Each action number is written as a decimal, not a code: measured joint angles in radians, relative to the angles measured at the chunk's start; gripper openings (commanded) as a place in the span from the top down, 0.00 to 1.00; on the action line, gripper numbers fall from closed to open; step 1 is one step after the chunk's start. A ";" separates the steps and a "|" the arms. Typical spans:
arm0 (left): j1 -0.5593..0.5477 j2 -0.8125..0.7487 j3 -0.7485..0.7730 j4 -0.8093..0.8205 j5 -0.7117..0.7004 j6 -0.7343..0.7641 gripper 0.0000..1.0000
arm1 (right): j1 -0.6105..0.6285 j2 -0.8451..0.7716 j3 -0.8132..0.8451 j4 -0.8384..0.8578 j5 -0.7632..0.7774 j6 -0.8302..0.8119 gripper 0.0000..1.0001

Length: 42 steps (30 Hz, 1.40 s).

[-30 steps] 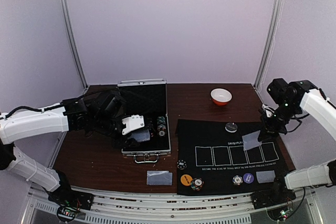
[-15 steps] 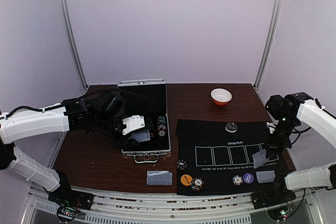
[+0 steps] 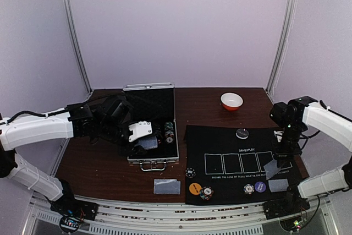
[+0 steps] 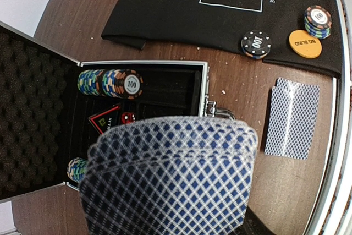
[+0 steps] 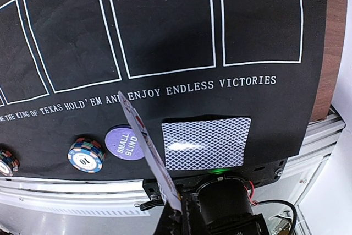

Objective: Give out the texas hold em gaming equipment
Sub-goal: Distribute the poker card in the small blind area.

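My left gripper point(image 3: 142, 136) is shut on a deck of blue-checked cards point(image 4: 170, 174) over the open silver case point(image 3: 151, 158); the deck hides its fingers. Striped chip rows point(image 4: 110, 82) lie in the case. My right gripper point(image 3: 274, 164) is shut on one card point(image 5: 147, 152), held edge-on just above the black mat point(image 3: 242, 163). Below it a face-down card point(image 5: 206, 143) lies beside the purple small-blind disc point(image 5: 124, 142) and a chip stack point(image 5: 86, 154). Two overlapping face-down cards lie on the wood near the orange disc point(image 3: 194, 189), a chip stack point(image 3: 206, 192) and a black chip point(image 3: 190, 173).
A white-and-orange bowl point(image 3: 231, 100) stands at the back of the table. A dark disc point(image 3: 241, 133) lies at the mat's far edge. The case lid point(image 3: 149, 100) stands upright. The table's near rail point(image 3: 176, 213) runs close below the mat.
My right gripper has carried its card from above the mat's far right down toward the near right, over the face-down card. The left arm and deck have stayed still.
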 measured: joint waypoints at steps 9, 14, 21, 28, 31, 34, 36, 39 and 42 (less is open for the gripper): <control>0.000 0.007 0.000 0.000 -0.003 0.000 0.48 | 0.061 0.023 -0.001 0.003 -0.075 0.010 1.00; 0.000 0.017 0.000 0.000 -0.003 0.001 0.48 | 0.062 -0.051 -0.006 0.004 -0.107 0.035 1.00; 0.002 0.036 0.001 0.000 -0.003 0.000 0.48 | 0.069 -0.101 -0.010 0.000 -0.108 0.079 1.00; 0.004 0.036 0.004 0.000 -0.003 0.000 0.48 | 0.133 -0.100 -0.037 0.004 -0.141 0.114 1.00; 0.004 0.036 0.005 0.000 -0.003 0.000 0.48 | 0.153 -0.094 -0.053 0.002 -0.154 0.124 1.00; 0.004 0.036 0.005 -0.001 -0.003 0.000 0.48 | 0.160 -0.084 -0.053 0.003 -0.154 0.135 1.00; 0.004 0.036 0.005 -0.001 -0.003 0.000 0.48 | 0.167 -0.073 -0.053 0.003 -0.152 0.141 1.00; 0.004 0.036 0.005 -0.001 -0.003 0.000 0.48 | 0.177 -0.060 -0.052 0.003 -0.137 0.145 1.00; 0.004 0.036 0.005 -0.001 -0.003 0.000 0.48 | 0.182 -0.042 -0.048 0.003 -0.121 0.149 1.00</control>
